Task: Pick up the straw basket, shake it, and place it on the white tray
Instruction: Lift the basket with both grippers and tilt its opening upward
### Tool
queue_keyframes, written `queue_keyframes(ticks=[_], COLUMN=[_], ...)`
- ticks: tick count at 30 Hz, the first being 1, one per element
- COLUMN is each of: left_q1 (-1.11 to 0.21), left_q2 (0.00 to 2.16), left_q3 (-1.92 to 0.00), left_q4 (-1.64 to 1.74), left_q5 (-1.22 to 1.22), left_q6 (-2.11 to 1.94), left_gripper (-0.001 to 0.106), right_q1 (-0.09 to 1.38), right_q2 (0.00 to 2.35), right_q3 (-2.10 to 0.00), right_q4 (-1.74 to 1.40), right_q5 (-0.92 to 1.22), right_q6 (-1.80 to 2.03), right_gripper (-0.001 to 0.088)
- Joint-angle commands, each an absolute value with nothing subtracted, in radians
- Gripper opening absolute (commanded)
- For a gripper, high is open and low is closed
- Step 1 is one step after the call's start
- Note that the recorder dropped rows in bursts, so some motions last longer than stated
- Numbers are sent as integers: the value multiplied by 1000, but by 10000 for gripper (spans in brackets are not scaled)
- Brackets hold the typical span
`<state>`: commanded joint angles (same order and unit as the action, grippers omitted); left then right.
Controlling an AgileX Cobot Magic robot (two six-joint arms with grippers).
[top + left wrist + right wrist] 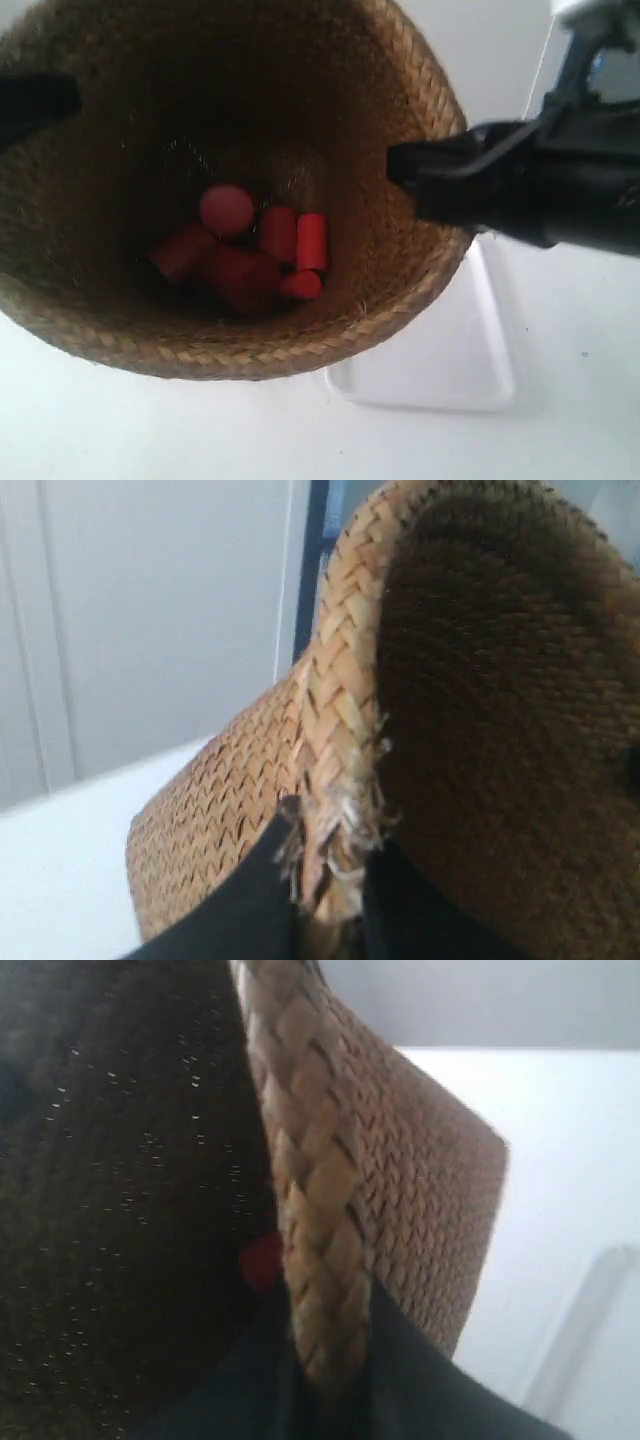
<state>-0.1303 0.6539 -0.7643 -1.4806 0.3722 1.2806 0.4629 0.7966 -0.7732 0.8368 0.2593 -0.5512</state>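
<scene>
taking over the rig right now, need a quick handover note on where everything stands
left gripper: shut on the rim of the straw basket.
right gripper: shut on the opposite side of the rim.
Basket: appears held up off the table, with red cylinders inside. It covers part of the white tray, which lies on the table.
Done: grasp and, it seems, the lift. Whether the shake has happened cannot be told.
Left: set the basket on the tray and release.
</scene>
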Motion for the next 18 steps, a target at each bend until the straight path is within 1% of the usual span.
queue_keyframes(ticks=[2, 4, 5, 6, 8, 9, 10, 11, 12, 14, 15, 16, 18], left_q1=[-130, -130, -130, -130, -130, -130, -130, -130, -130, -130, -130, -130, -130], left_q2=[740, 817, 817, 799, 725, 698, 681, 677, 705, 799, 823, 818, 764], left_q3=[-680, -636, -649, -669, -729, -749, -751, -733, -693, -621, -610, -621, -688], left_q4=[-1574, -1627, -1619, -1605, -1554, -1542, -1540, -1546, -1563, -1614, -1623, -1625, -1581], left_q5=[332, 276, 279, 313, 390, 387, 385, 384, 375, 335, 318, 322, 400], left_q6=[1369, 1431, 1416, 1411, 1413, 1410, 1410, 1419, 1421, 1421, 1413, 1413, 1421], left_gripper=[0, 0, 0, 0, 0, 0, 0, 0, 0, 0, 0, 0, 0], right_q1=[475, 475, 475, 475, 479, 483, 489, 493, 498, 500, 496, 497, 499], right_q2=[886, 994, 1005, 982, 891, 857, 833, 820, 826, 918, 961, 969, 900], right_q3=[-674, -627, -643, -672, -753, -780, -784, -770, -728, -658, -645, -656, -728], right_q4=[853, 855, 864, 862, 856, 856, 858, 858, 861, 865, 862, 864, 858], right_q5=[8, -142, -116, -37, 197, 261, 270, 216, 118, -50, -91, -85, 37], right_q6=[-544, -557, -541, -535, -548, -548, -548, -545, -542, -534, -544, -542, -541], right_gripper=[0, 0, 0, 0, 0, 0, 0, 0, 0, 0, 0, 0, 0])
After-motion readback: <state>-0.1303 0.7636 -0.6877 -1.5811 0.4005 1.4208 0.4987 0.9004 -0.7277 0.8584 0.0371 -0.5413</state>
